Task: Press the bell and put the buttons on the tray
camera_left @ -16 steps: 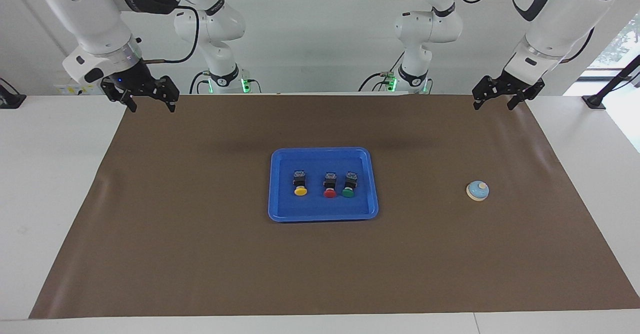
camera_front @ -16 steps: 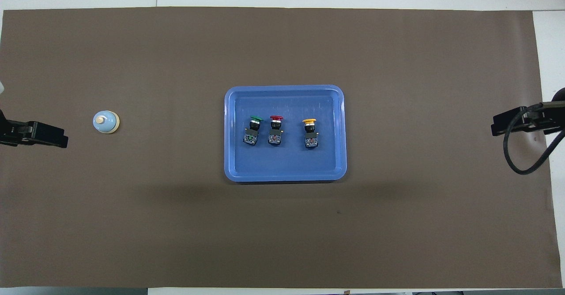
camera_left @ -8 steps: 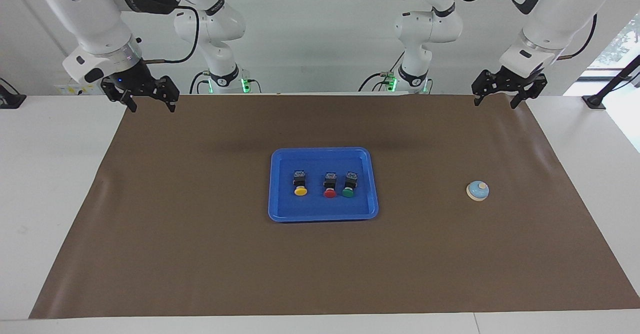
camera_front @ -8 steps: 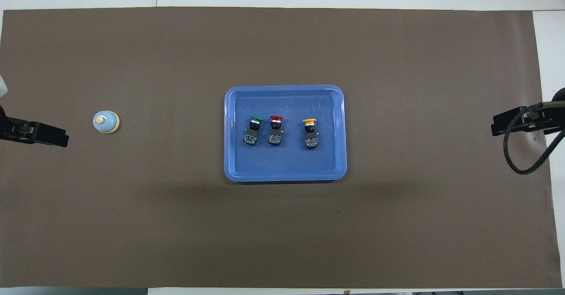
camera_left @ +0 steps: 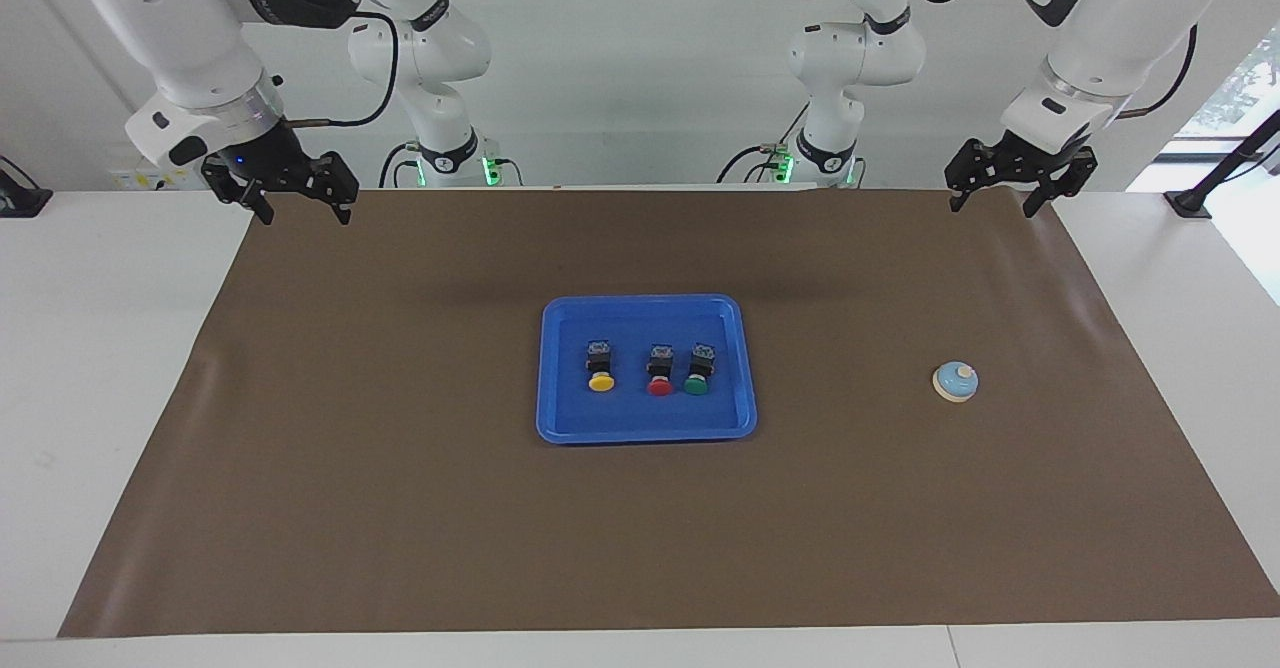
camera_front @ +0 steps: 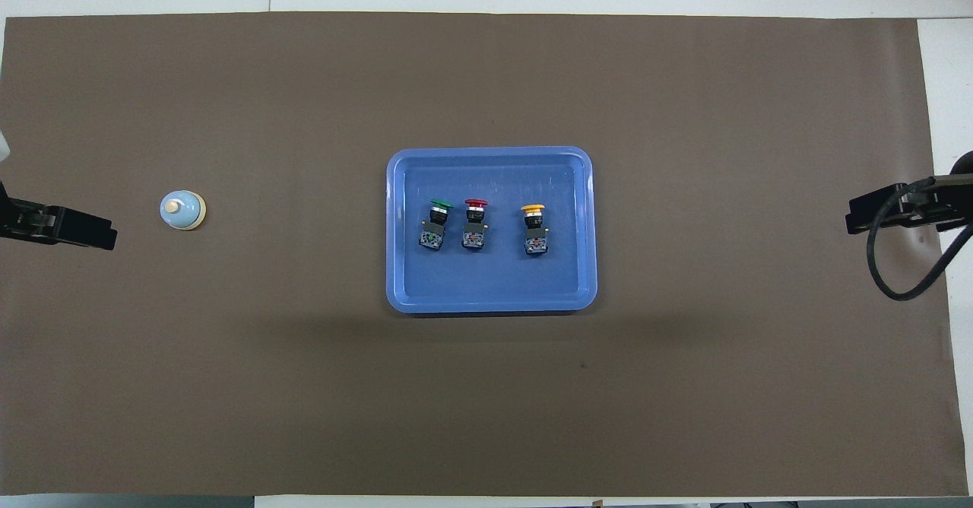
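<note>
Since a second ago, your left gripper [camera_left: 1003,193], fingers spread and empty, has risen; buttons [camera_left: 660,368] trayed, so park both arms.

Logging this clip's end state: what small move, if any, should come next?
Probably none beyond parking. All three black push-button switches lie in the shallow blue plastic tray; the light blue dome bell stands untouched; left end effector and right end effector hang open, raised.

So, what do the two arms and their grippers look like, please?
Both arms are white with rounded links and black joint bands. A black cable runs along each. Green lights glow at both bases. The left gripper and right gripper are black with two fingers.
</note>
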You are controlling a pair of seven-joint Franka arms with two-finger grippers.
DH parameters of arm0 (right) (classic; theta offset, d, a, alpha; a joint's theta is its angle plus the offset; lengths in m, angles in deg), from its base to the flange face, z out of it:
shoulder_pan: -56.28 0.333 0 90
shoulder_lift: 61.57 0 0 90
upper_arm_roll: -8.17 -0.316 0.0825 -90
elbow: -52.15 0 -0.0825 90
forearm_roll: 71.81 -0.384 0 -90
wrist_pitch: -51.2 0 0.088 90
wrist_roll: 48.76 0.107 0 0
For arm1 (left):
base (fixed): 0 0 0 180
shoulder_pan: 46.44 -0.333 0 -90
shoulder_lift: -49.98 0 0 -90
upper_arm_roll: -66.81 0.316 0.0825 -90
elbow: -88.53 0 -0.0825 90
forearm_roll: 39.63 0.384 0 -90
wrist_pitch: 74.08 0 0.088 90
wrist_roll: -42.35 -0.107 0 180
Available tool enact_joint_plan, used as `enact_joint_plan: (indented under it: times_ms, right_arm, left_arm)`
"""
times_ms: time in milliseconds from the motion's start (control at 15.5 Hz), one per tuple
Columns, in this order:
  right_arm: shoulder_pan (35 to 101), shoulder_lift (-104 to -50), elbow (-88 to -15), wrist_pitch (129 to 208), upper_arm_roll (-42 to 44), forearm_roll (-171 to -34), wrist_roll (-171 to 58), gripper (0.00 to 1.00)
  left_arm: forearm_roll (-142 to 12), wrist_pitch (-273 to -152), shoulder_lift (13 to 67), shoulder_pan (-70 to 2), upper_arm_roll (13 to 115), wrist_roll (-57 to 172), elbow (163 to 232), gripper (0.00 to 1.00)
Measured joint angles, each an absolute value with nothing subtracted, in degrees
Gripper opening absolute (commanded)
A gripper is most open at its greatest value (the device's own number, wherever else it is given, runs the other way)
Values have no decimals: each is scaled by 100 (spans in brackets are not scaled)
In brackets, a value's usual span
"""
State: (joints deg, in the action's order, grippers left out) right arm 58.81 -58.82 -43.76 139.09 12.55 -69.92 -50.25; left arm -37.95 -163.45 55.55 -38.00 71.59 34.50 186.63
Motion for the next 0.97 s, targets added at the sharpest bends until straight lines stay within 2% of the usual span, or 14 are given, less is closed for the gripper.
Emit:
enact_joint_plan:
  times_ms: [967]
  right_arm:
    - [5881, -5882, -4376, 13909, 1255, -6992, -5025, 100]
  left_arm:
    - [-4046, -16365, 5540, -3864, 7186, 3449, 18649, 100]
